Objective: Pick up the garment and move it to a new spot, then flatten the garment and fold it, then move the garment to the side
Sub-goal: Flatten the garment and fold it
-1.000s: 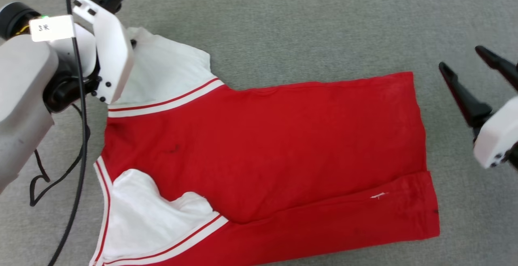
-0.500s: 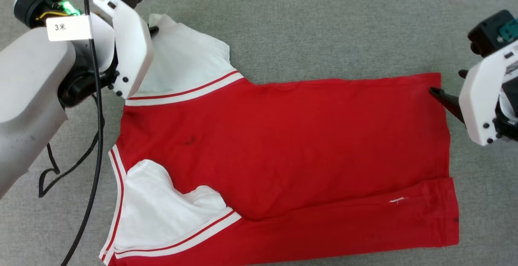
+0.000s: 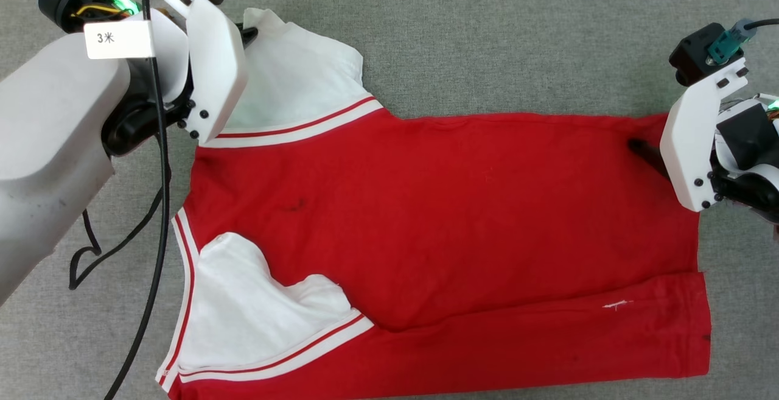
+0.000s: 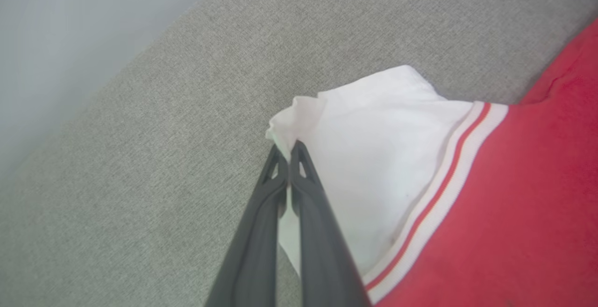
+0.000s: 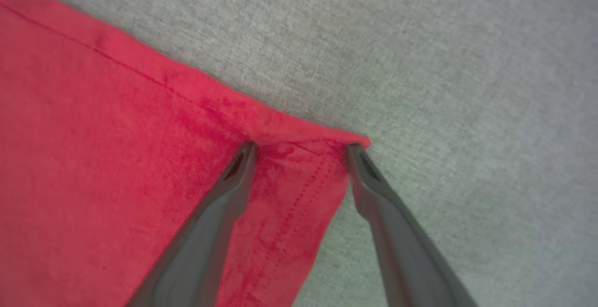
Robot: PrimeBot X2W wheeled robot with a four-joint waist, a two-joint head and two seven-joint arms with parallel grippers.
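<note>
Left gripper (image 4: 288, 150): fingers pressed together, pinching the outer edge of a white sleeve; the cloth bunches into a small peak at the tips.
Pinched sleeve (image 4: 373, 157): white, ending in red-and-white striped trim where it meets the red body. In the head view it lies at the upper left, partly under the left arm's white wrist housing.
Right gripper (image 5: 301, 146): jaws wide apart, holding nothing. One tip is down on the red cloth just inside the hem, the other sits at the very corner, and the cloth puckers slightly between them.
Hem corner (image 5: 303, 176): far corner of the bottom hem, with a dotted stitch line showing.
Garment (image 3: 456, 205): spread flat, neckline end towards the robot's left and hem towards its right.
Near sleeve (image 3: 243, 308): white, folded inward over the red at the lower left.
Red band (image 3: 548, 339): runs along the near edge, set off by a slanting fold line, and carries a small white thread mark.
Grey surface (image 3: 487, 35): woven cloth under everything.
Black cable (image 3: 155, 205): hangs from the left arm and loops on the surface beside the neckline end.
</note>
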